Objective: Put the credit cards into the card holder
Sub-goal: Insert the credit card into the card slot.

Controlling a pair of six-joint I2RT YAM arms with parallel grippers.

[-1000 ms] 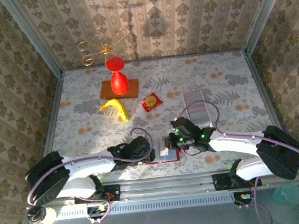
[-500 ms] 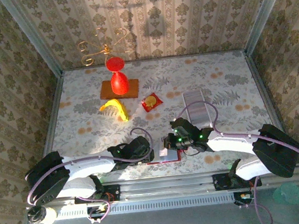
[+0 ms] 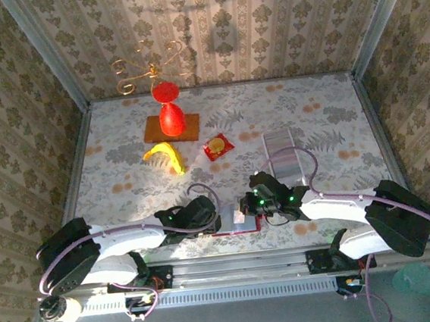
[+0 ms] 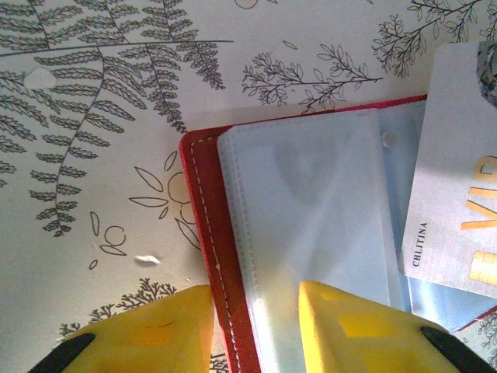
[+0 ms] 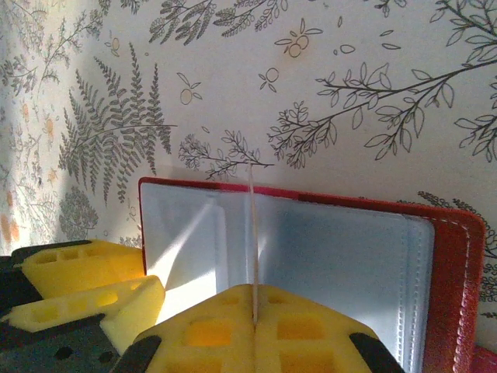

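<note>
Floral table, both arms reaching in at the middle of its near edge. The card holder lies open and flat there between the two wrists, pale sleeves up, red cover down. What looks to be a pale rack or tray lies farther back on the right, well apart. The right gripper is clenched on one credit card, held on edge, long axis running straight out from the fingers across the holder to its far red border. The left gripper has jaws apart astride the holder's left red edge; cannot tell if it pinches. Right arm is placed for the insert; the card likely needs tipping flatter toward a sleeve mouth.
</note>
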